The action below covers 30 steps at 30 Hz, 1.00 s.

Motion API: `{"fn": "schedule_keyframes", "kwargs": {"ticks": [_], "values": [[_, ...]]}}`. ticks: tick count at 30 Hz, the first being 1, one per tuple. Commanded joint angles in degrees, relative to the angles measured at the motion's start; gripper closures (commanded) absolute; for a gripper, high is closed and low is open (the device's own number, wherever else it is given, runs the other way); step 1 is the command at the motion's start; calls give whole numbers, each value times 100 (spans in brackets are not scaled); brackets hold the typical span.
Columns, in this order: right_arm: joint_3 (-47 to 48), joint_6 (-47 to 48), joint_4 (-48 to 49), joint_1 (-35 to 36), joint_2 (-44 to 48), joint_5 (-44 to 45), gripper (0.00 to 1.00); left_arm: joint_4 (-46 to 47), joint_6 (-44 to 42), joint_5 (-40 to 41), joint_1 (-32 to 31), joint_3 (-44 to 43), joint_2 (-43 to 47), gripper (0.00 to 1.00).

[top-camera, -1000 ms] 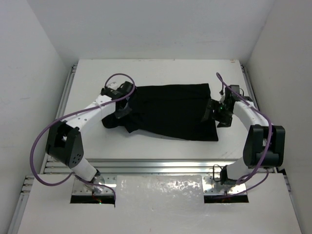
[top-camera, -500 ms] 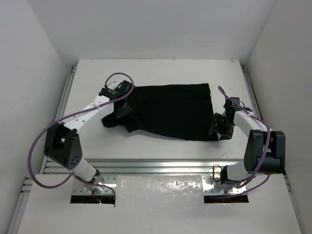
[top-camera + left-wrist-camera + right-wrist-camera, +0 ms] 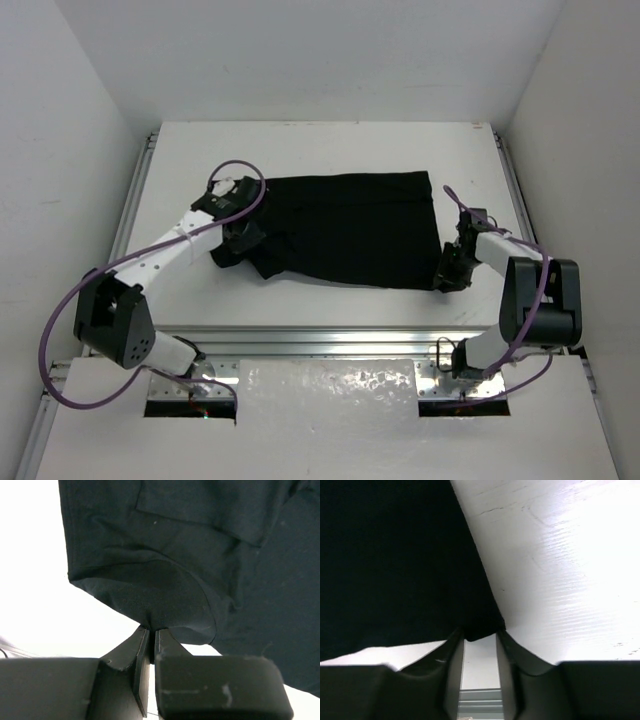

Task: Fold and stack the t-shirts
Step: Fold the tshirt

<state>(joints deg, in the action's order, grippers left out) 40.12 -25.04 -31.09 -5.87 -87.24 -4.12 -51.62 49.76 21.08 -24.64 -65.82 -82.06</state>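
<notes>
The black t-shirt (image 3: 350,225) lies spread across the middle of the white table, its sleeve end bunched at the left. My left gripper (image 3: 243,235) is at that bunched end. In the left wrist view it (image 3: 151,630) is shut on a pinched fold of the t-shirt (image 3: 200,555). My right gripper (image 3: 450,272) is down at the shirt's near right corner. In the right wrist view its jaws (image 3: 481,637) stand a little apart, and the corner of the t-shirt (image 3: 395,570) sits between the fingertips.
A metal rail (image 3: 330,340) runs along the table's near edge, in front of both arm bases. White walls close in the left, right and back sides. Purple cables (image 3: 80,300) loop off both arms.
My right gripper has moved nearer and lower, from the shirt's right edge to its near right corner, and its jaws have narrowed a lot. My left gripper has shifted slightly nearer, still holding fabric.
</notes>
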Motion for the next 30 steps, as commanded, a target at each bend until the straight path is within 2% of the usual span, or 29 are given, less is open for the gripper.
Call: {"fn": "schedule_keyframes", "kwargs": {"ticks": [1, 3, 6, 10, 15, 23, 30], "values": [[-39, 25, 218, -20, 32, 148, 69, 99, 34, -60, 65, 130, 278, 100], [-30, 8, 200, -20, 49, 105, 82, 99, 43, -69, 65, 201, 305, 100], [31, -45, 51, -11, 241, 60, 92, 12, 95, -60, 65, 236, 436, 100], [363, -45, -273, -19, 567, 8, 94, -129, 236, 158, 74, 114, 595, 100], [1294, 192, -792, -19, 349, 43, 100, -348, 377, 414, 161, -447, 297, 100], [2508, 579, -1031, -2, -731, 26, 100, -227, -27, 432, 723, -1230, -406, 100], [3817, 728, -1224, 138, -1768, 34, 100, 196, -423, 238, 1172, -1424, -864, 100]]}}
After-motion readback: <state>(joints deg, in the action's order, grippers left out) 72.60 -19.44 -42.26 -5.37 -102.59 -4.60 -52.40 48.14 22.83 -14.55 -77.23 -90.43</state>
